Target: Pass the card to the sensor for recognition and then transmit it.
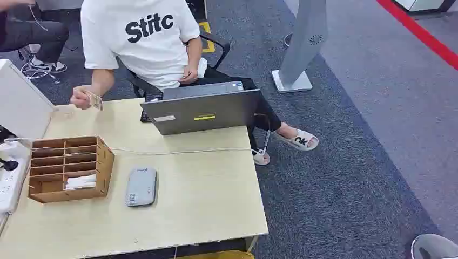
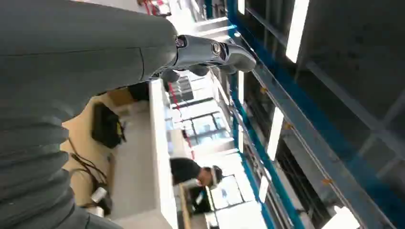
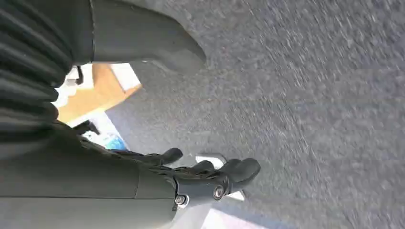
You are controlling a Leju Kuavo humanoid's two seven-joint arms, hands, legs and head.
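Observation:
A person in a white shirt sits behind the table and holds a small card [image 1: 96, 100] in one hand above the table's far left corner. The grey flat sensor [image 1: 141, 186] lies on the table next to a wooden slotted box [image 1: 70, 168], which holds white cards [image 1: 81, 182] in its nearest slot. My left hand [image 2: 210, 55] is raised towards the ceiling lights, its fingers extended and holding nothing. My right hand [image 3: 210, 176] hangs over the grey carpet with thumb and fingers apart, and it is empty.
A grey laptop [image 1: 202, 110] stands at the table's [image 1: 205, 205] far edge, with a white cable [image 1: 178, 151] running across the top. A white box [image 1: 21, 102] and a power strip [image 1: 11, 181] sit at the left. A grey floor stand [image 1: 300, 48] rises on the carpet beyond.

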